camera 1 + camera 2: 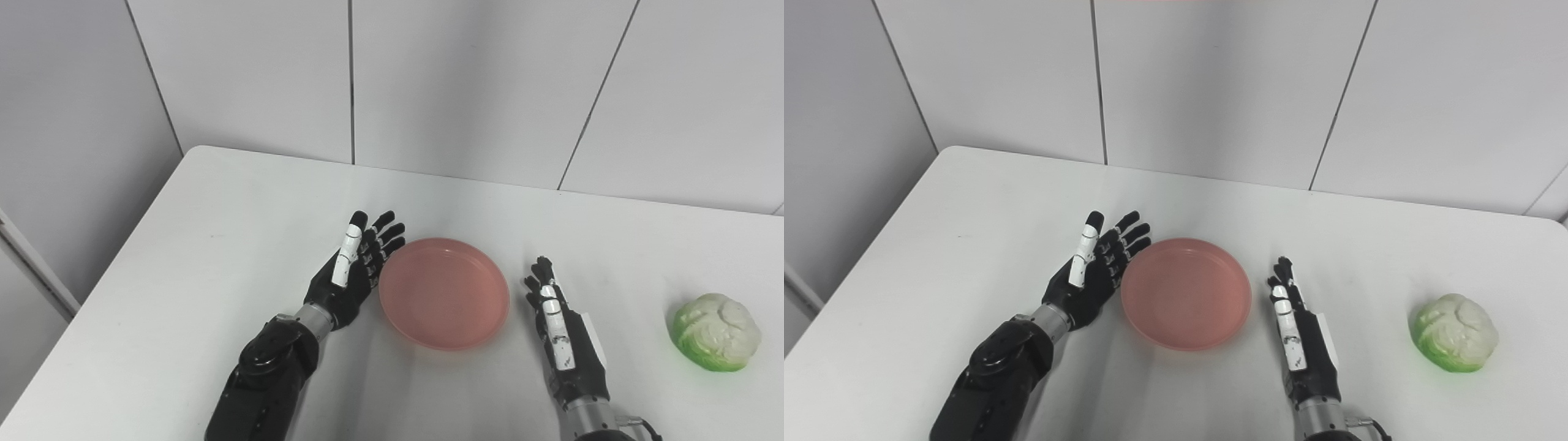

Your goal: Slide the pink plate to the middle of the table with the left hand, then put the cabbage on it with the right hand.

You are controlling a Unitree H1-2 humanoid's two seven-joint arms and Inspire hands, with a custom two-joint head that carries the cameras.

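pink plate [444, 293] judged centred on table [233, 208] | left hand [358, 269] spread empty against plate's left rim | right hand [560, 324] flat, empty, right of plate | cabbage [716, 331] farther right, ungrasped

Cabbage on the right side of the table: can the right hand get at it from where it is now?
Probably yes. The cabbage sits alone on the bare table, to the right of the open right hand, with nothing between them. The pink plate lies on the hand's other side.
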